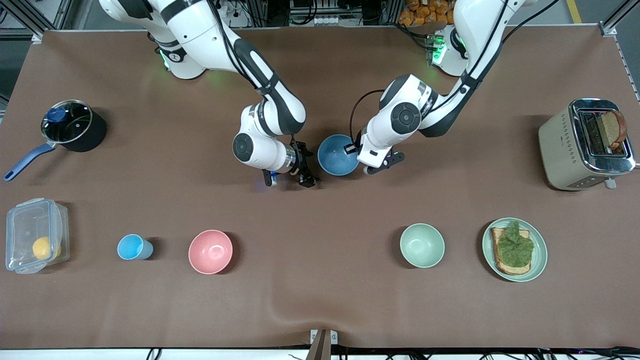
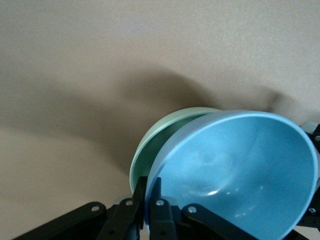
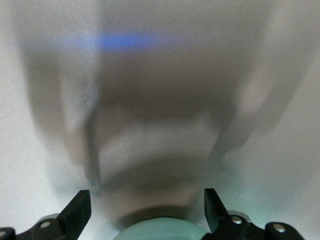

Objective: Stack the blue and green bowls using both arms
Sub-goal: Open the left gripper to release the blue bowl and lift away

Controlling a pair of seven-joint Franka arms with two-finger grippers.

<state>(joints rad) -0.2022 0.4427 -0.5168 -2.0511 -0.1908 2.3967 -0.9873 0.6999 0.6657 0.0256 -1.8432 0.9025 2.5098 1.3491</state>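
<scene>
On the brown table [image 1: 320, 300], near its middle, two white arms meet at one bowl.
- The right arm [image 1: 270, 100] reaches down beside the blue bowl, on the side toward its own end of the table.
- The left arm [image 1: 405, 117] reaches down on the bowl's side toward the left arm's end.
- A cream toaster [image 1: 575, 150] with bread in one slot stands at the left arm's end of the table.
- A black pot [image 1: 75, 127] with a glass lid and a blue handle stands at the right arm's end.
- A see-through box [image 1: 32, 242] with something yellow inside lies nearer the front camera than the pot.
- A green plate [image 1: 539, 260] holds toast with a green leaf on it.
- The blue bowl [image 1: 337, 155] sits tilted inside the green bowl [image 2: 150, 150]; the green rim peeks out from under it.
- A pink bowl [image 1: 210, 251] and a pale mint bowl [image 1: 422, 245] stand well apart, nearer the front camera.
- A small light blue cup [image 1: 132, 247] stands between the pink bowl and the box.
- The left gripper [image 2: 148, 192] pinches the blue bowl's rim, with one finger inside and one outside.
- The right gripper [image 3: 147, 197] has its fingers wide apart and holds nothing; the green bowl's rim shows just below the gap.
</scene>
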